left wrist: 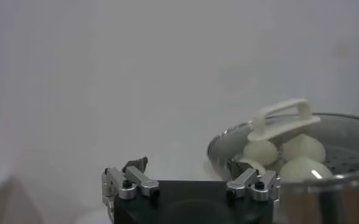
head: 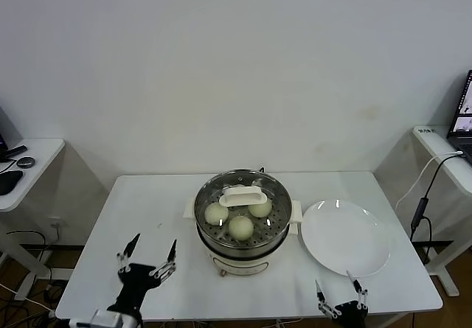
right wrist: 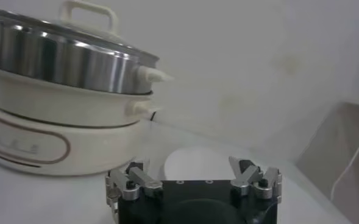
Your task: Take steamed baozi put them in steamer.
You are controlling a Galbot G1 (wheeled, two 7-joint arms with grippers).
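Note:
The steamer (head: 274, 233) stands mid-table with its glass lid (head: 242, 194) on. Through the lid I see three cream-white baozi (head: 240, 227) on the perforated tray; a fourth is hidden under the white lid handle. My left gripper (head: 150, 257) is open and empty near the table's front left, apart from the steamer. My right gripper (head: 339, 290) is open and empty at the front right edge, below the white plate (head: 345, 236). The left wrist view shows the baozi (left wrist: 301, 149) under the lid; the right wrist view shows the steamer wall (right wrist: 51, 61).
The white plate holds nothing and lies right of the steamer, close to its side handle. Side desks stand at far left (head: 22, 169) and far right (head: 442, 147), with a black cable (head: 424, 203) hanging at the right.

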